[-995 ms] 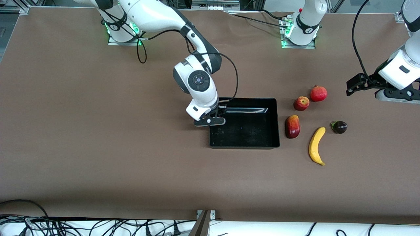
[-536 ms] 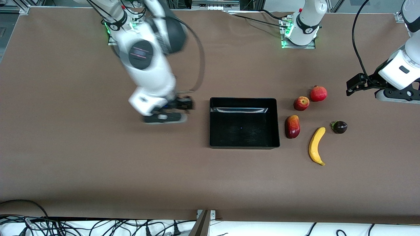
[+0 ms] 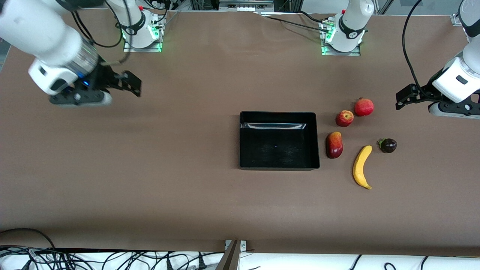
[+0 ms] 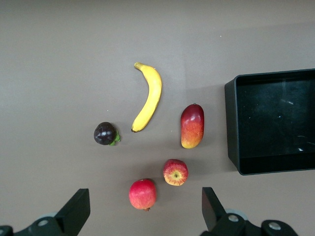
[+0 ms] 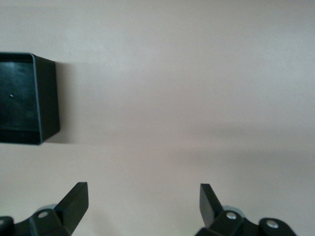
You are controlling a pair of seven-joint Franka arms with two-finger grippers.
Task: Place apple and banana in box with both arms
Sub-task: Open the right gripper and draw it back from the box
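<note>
The black box (image 3: 317,138) lies mid-table and holds nothing. The apple (image 3: 344,118) and the banana (image 3: 361,167) lie on the table beside the box toward the left arm's end, the banana nearer the front camera. My left gripper (image 3: 403,97) is open and empty, up over the table at the left arm's end. Its wrist view shows the apple (image 4: 175,172), the banana (image 4: 149,97) and the box (image 4: 231,128) below its gripper (image 4: 145,216). My right gripper (image 3: 131,84) is open and empty over bare table near the right arm's end. Its wrist view shows it (image 5: 142,204) and one end of the box (image 5: 47,98).
A plain red crowned fruit (image 3: 364,107) lies beside the apple. A red-yellow mango (image 3: 334,144) lies between the box and the banana. A small dark fruit (image 3: 388,145) lies beside the banana toward the left arm's end. Brown table surface surrounds them.
My right arm has swung away from the box's edge toward the right arm's end of the table. The left arm, the box and the fruits have not moved.
</note>
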